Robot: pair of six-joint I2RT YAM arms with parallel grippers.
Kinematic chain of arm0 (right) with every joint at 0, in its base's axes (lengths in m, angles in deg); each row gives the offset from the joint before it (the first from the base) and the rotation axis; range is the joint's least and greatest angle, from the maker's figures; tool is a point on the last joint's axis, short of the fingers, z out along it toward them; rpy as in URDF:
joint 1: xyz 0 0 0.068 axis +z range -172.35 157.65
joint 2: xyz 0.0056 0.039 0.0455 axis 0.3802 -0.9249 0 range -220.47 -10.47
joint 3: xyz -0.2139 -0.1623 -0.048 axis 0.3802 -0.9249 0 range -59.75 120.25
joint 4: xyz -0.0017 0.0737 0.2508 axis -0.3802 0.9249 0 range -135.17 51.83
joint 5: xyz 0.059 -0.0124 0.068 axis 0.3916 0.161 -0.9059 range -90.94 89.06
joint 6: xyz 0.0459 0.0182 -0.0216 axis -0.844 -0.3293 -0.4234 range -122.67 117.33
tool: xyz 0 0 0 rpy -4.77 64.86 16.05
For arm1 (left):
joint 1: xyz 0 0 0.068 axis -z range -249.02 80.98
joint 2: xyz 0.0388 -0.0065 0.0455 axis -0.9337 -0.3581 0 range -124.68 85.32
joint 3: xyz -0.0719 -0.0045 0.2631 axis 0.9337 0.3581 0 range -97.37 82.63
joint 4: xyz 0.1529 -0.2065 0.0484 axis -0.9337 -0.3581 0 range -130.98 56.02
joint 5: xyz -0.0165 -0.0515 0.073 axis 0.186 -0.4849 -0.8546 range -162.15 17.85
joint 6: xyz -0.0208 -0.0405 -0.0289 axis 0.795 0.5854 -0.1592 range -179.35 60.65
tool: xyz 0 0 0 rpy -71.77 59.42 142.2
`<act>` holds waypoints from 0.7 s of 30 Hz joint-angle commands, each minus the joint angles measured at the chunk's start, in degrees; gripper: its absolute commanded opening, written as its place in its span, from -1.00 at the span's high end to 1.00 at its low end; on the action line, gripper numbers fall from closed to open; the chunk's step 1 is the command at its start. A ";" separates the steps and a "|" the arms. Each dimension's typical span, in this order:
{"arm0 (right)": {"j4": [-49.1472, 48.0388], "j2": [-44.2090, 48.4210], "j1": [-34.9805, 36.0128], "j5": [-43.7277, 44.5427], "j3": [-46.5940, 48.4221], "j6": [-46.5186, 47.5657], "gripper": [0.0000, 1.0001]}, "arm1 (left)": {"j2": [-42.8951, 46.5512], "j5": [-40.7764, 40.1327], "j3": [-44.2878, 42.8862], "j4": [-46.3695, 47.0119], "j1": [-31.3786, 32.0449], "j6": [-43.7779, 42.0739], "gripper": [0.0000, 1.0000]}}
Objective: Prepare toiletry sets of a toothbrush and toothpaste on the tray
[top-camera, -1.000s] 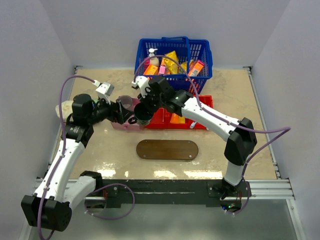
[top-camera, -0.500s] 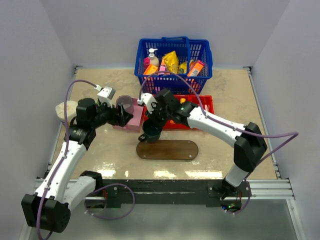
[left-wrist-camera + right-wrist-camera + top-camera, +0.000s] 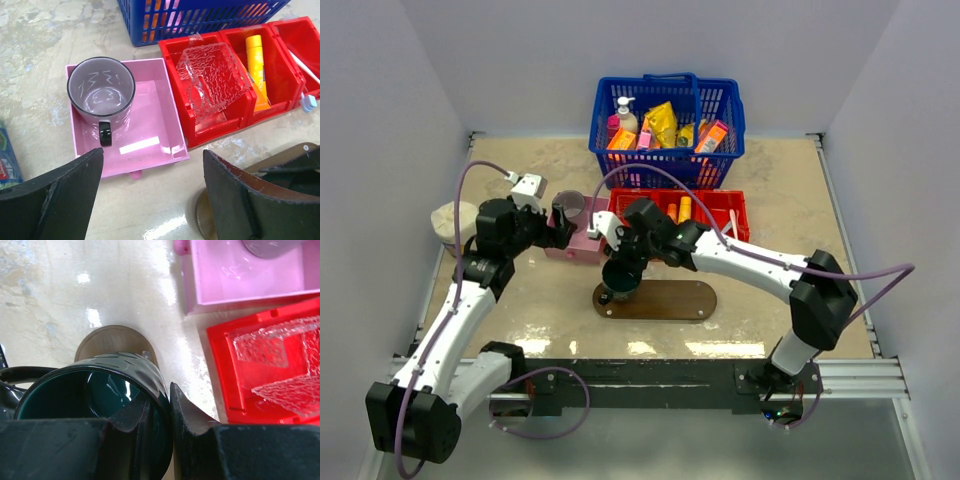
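Note:
The dark brown tray (image 3: 670, 300) lies in front of the red bin (image 3: 725, 232). My right gripper (image 3: 623, 265) is shut on the rim of a dark green mug (image 3: 620, 280), one finger inside and one outside, over the tray's left end (image 3: 112, 342). The mug fills the lower left of the right wrist view (image 3: 95, 390). Two orange-yellow toothpaste tubes (image 3: 680, 210) lie in the bin's middle compartment (image 3: 256, 55). A white toothbrush (image 3: 302, 62) lies in its right compartment. My left gripper (image 3: 558, 232) is open and empty, near the pink box (image 3: 145, 120).
A purple mug (image 3: 101, 92) stands in the pink box. A clear textured plastic piece (image 3: 215, 80) sits in the red bin's left compartment. A blue basket (image 3: 665, 150) of goods stands behind. A pale bundle (image 3: 448, 218) lies at the far left.
My right gripper has carried the dark green mug from beside the pink box forward and down to just above the tray's left end. My left gripper has drawn back slightly to the left.

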 commanded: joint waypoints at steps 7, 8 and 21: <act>-2.19 -4.00 4.40 -0.12 4.22 4.03 1.00 | -0.56 -3.93 0.38 1.09 -0.24 -1.34 -0.69; -1.66 -4.96 4.57 0.06 4.65 4.55 1.00 | -0.38 -4.02 0.47 1.09 -0.24 -1.26 -0.69; -0.86 -7.87 5.10 0.76 7.03 5.79 1.00 | -0.20 -4.28 0.82 0.83 -0.24 -1.17 -0.69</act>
